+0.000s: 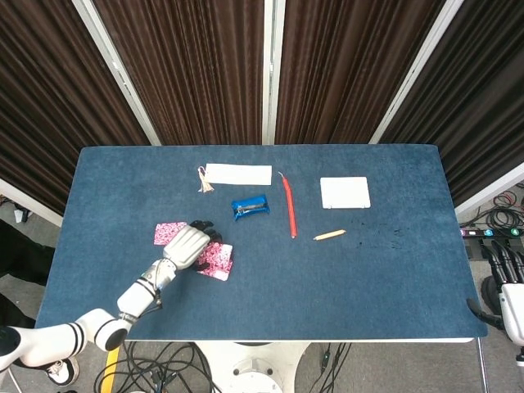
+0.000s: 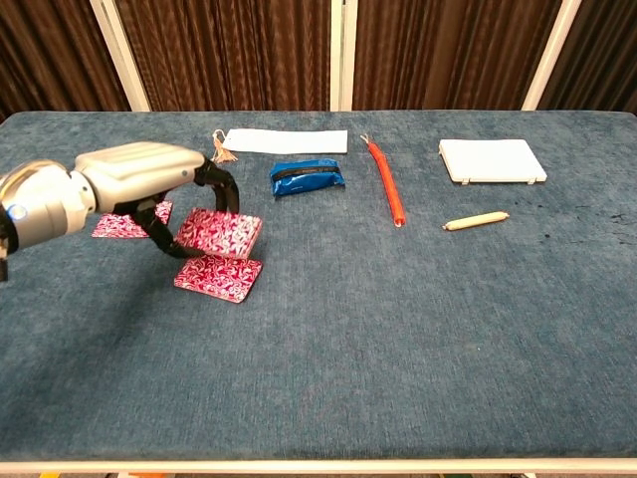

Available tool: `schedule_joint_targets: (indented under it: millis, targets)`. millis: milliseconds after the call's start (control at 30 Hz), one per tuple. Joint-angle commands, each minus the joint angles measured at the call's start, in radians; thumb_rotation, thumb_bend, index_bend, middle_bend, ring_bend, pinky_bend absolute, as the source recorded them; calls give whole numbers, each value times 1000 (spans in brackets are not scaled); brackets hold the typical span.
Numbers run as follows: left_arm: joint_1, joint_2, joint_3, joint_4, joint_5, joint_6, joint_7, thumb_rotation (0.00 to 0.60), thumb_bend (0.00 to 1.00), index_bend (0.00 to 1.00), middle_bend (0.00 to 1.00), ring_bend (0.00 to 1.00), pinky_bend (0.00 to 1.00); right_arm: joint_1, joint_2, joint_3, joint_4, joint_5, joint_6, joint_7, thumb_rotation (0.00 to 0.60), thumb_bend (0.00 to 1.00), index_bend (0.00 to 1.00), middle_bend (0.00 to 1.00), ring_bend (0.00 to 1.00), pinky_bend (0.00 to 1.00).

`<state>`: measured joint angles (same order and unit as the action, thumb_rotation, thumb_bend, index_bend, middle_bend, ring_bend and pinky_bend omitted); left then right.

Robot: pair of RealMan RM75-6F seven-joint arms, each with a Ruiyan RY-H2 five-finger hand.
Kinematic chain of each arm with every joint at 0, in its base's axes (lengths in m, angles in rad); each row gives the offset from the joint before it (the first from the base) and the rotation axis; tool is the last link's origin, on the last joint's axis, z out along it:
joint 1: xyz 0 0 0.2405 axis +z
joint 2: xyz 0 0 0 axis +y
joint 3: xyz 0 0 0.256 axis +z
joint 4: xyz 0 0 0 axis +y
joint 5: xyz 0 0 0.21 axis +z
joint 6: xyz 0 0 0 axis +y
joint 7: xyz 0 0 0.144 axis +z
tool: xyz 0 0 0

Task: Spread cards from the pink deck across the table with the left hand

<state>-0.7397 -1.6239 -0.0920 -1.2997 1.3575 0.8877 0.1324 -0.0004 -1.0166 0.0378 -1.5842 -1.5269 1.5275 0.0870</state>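
Blue felt worktop point(image 2: 418, 329), dark curtains behind. Left hand point(image 2: 149, 179) pinches part of pink deck point(image 2: 221, 232) lifted near left edge, above cards point(image 2: 219, 276) lying flat. Thin, slippery, light; grip short edges.

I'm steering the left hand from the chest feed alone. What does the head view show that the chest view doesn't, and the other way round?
Only the head view shows the right hand, off the table's right edge, and the floor cables. Only the chest view shows, from the side, the left hand holding the pink deck lifted clear of a pink card lying on the table. Both show another pink card left of the hand, the blue pouch, red pen, white pad and white strip.
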Motion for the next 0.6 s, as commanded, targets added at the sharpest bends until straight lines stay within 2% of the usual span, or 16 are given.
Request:
schedule_joint_targets:
  millis: [33, 333, 600]
  targets:
    - [-17, -2, -19, 9, -22, -21, 5, 600, 252, 379, 385, 160, 222, 0, 1, 0, 0, 2, -2, 3, 600, 104, 0, 0, 0, 0]
    - [-74, -58, -59, 98, -82, -103, -13, 600, 251, 379, 385, 161, 222, -3, 4, 3, 9, 13, -4, 17, 600, 105, 0, 0, 0, 0]
    - [-116, -107, -77, 194, -86, -137, -52, 600, 251, 380, 385, 160, 221, -2, 8, 9, 16, 34, -14, 27, 600, 104, 0, 0, 0, 0]
